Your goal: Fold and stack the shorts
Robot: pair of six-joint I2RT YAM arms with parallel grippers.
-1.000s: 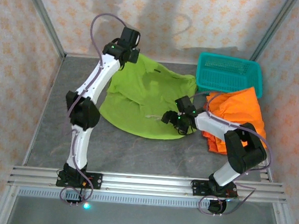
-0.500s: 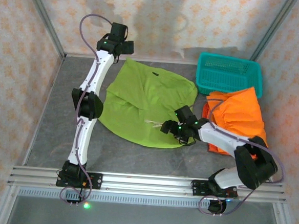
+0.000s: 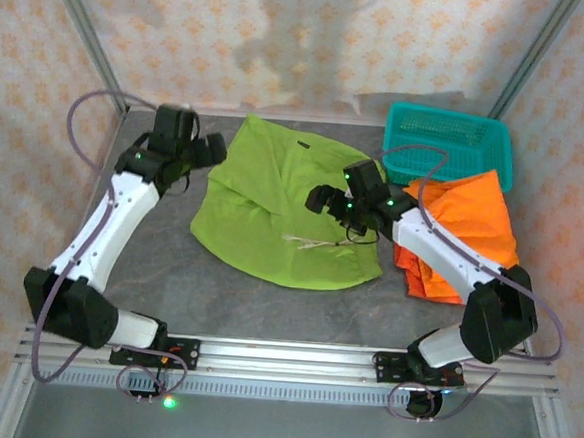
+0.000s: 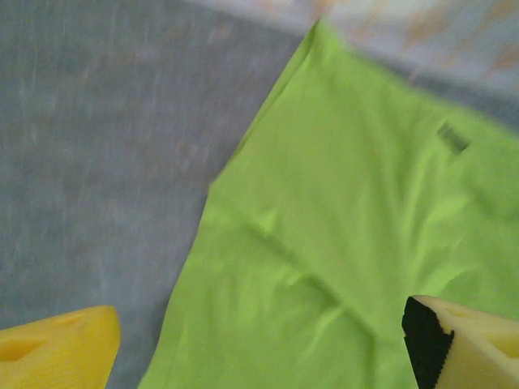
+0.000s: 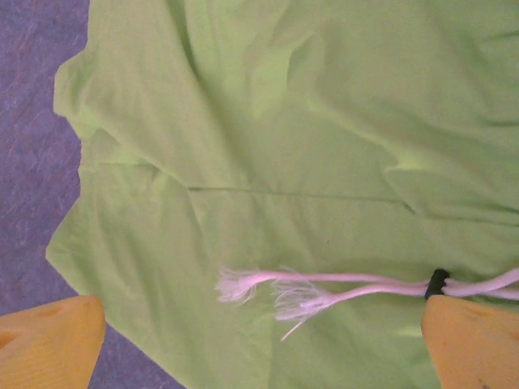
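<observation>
The lime-green shorts lie spread on the grey table, pale drawstring on top. The orange shorts sit heaped at the right. My left gripper hangs open at the green shorts' back left edge, holding nothing. The left wrist view has green cloth between its yellow fingertips. My right gripper stands open over the middle of the green shorts. In the right wrist view the frayed drawstring lies on the cloth just ahead of the open jaws.
A teal mesh basket stands at the back right, touching the orange heap. Bare grey table runs along the left and front. Papered walls close the back and sides.
My left gripper let go of the green shorts' back edge and swung left and nearer. The shorts dropped flat. My right gripper moved back from the front hem, over the cloth's middle.
</observation>
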